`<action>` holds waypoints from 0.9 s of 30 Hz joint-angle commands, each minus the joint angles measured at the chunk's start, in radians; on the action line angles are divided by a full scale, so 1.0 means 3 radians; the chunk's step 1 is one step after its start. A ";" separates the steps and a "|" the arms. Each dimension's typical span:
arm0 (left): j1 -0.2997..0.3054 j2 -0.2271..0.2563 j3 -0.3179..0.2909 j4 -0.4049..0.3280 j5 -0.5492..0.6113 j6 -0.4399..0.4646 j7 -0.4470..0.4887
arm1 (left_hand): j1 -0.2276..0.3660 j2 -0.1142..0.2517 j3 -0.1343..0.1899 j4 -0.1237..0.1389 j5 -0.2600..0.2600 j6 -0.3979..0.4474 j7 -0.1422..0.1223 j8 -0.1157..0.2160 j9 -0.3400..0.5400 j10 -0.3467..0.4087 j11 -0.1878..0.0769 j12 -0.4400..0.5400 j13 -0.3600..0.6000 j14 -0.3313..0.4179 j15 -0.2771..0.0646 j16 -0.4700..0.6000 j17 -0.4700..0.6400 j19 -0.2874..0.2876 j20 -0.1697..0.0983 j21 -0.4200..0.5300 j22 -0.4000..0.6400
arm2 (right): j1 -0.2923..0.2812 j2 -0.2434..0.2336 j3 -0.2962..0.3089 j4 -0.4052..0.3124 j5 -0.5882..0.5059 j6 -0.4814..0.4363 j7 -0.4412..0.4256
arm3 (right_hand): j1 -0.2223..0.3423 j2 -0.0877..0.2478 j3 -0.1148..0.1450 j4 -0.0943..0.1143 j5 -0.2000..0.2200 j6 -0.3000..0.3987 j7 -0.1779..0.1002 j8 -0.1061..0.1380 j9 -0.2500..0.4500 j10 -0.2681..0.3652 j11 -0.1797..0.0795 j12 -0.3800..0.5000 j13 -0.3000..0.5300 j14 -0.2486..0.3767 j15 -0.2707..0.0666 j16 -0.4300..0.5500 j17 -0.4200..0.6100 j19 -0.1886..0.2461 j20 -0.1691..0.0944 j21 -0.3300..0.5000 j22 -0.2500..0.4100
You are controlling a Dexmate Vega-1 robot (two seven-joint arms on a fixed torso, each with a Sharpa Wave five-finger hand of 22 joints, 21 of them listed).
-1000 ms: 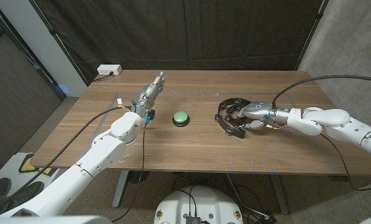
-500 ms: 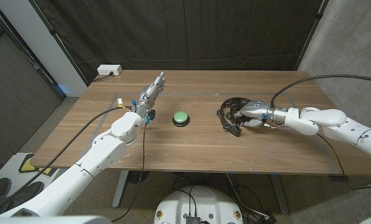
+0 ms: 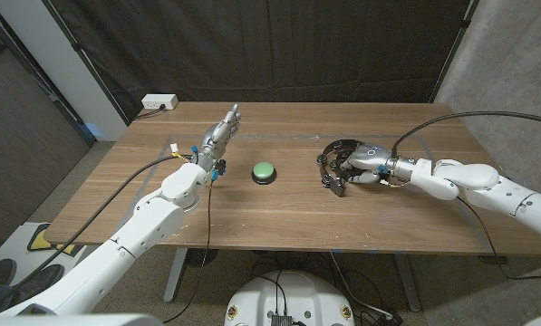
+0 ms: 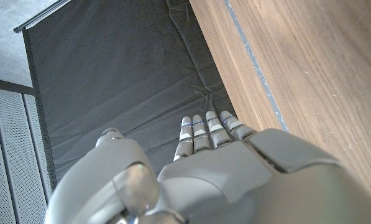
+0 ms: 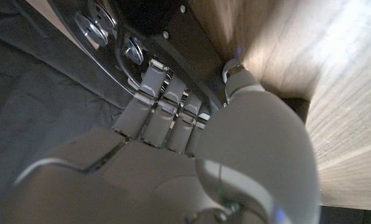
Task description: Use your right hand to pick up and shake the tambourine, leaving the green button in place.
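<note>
**Tambourine tilted up in the grip, button sits alone**

The black tambourine [image 3: 336, 159], ringed with silvery jingles, is tipped up on its edge on the right side of the desk [image 3: 279, 213], its rim clasped by the right robot hand [image 3: 364, 163]. The green button [image 3: 265, 170], a round dome on a dark base, sits at the desk's middle, well apart from the tambourine.

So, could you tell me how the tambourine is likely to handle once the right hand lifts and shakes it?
The tambourine looks like a stiff black hoop, so it should keep its shape in the right hand. It is probably light for its size, being open in the middle. Its metal jingles look loosely mounted and will likely rattle.
</note>
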 commanded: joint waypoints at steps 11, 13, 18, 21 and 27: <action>-0.0068 -0.0022 0.0004 0.0178 -0.0064 -0.0127 -0.0175 | 0.0012 0.0011 -0.0028 0.0012 -0.0011 0.0033 0.0016 -0.0010 0.0009 0.0024 0.0003 -0.0004 0.0019 0.0041 0.0006 -0.0002 0.0019 0.0016 0.0015 -0.0007 0.0013 | -0.0607 -0.0080 0.0444 -0.0758 0.0120 -0.1136 -0.0396 | 0.0158 0.0473 0.0020 0.0110 0.0023 0.0073 -0.0137 -0.0046 0.0075 0.0144 -0.0120 -0.0008 0.0063 0.0237 -0.0280 -0.0091 -0.0056 0.0136 -0.0482 0.0044 -0.0015; -0.0077 -0.0026 0.0007 0.0199 -0.0072 -0.0138 -0.0196 | 0.0012 0.0011 -0.0029 0.0013 -0.0011 0.0033 0.0017 -0.0011 0.0009 0.0023 0.0006 -0.0005 0.0019 0.0042 0.0008 -0.0002 0.0019 0.0016 0.0015 -0.0008 0.0013 | -0.0638 -0.0062 0.0474 -0.0800 0.0146 -0.1215 -0.0401 | 0.0146 0.0485 0.0028 0.0127 0.0025 0.0061 -0.0138 -0.0042 0.0095 0.0147 -0.0129 -0.0001 0.0080 0.0241 -0.0280 -0.0097 -0.0059 0.0132 -0.0483 0.0052 -0.0017; -0.0082 -0.0021 0.0001 0.0233 -0.0091 -0.0166 -0.0235 | 0.0012 0.0013 -0.0031 0.0013 -0.0014 0.0035 0.0015 -0.0012 0.0009 0.0020 0.0000 -0.0007 0.0019 0.0042 0.0018 -0.0003 0.0020 0.0012 0.0017 -0.0011 0.0013 | -0.0754 -0.0018 0.0573 -0.0952 0.0289 -0.1421 -0.0369 | 0.0116 0.0496 0.0076 0.0176 0.0030 0.0044 -0.0136 0.0001 0.0205 0.0169 -0.0142 0.0045 0.0171 0.0269 -0.0281 -0.0110 -0.0050 0.0109 -0.0486 0.0083 -0.0030; -0.0076 -0.0011 -0.0013 0.0243 -0.0107 -0.0176 -0.0248 | 0.0013 0.0014 -0.0032 0.0014 -0.0015 0.0036 0.0015 -0.0012 0.0009 0.0019 -0.0004 -0.0008 0.0019 0.0041 0.0020 -0.0003 0.0020 0.0010 0.0022 -0.0012 0.0013 | -0.0833 0.0045 0.0653 -0.1041 0.0451 -0.1554 -0.0351 | 0.0107 0.0496 0.0099 0.0192 0.0029 0.0074 -0.0133 0.0037 0.0260 0.0178 -0.0137 0.0067 0.0213 0.0273 -0.0281 -0.0114 -0.0042 0.0096 -0.0487 0.0096 -0.0037; -0.0073 0.0005 -0.0040 0.0271 -0.0131 -0.0222 -0.0290 | 0.0013 0.0016 -0.0034 0.0015 -0.0017 0.0039 0.0011 -0.0013 0.0009 0.0023 0.0006 -0.0008 0.0019 0.0041 0.0021 -0.0004 0.0020 0.0008 0.0026 -0.0014 0.0013 | -0.0980 0.0287 0.0870 -0.1154 0.0995 -0.1740 -0.0429 | 0.0095 0.0489 0.0130 0.0207 0.0028 0.0063 -0.0130 0.0063 0.0338 0.0171 -0.0136 0.0090 0.0274 0.0268 -0.0281 -0.0119 -0.0022 0.0076 -0.0486 0.0114 -0.0046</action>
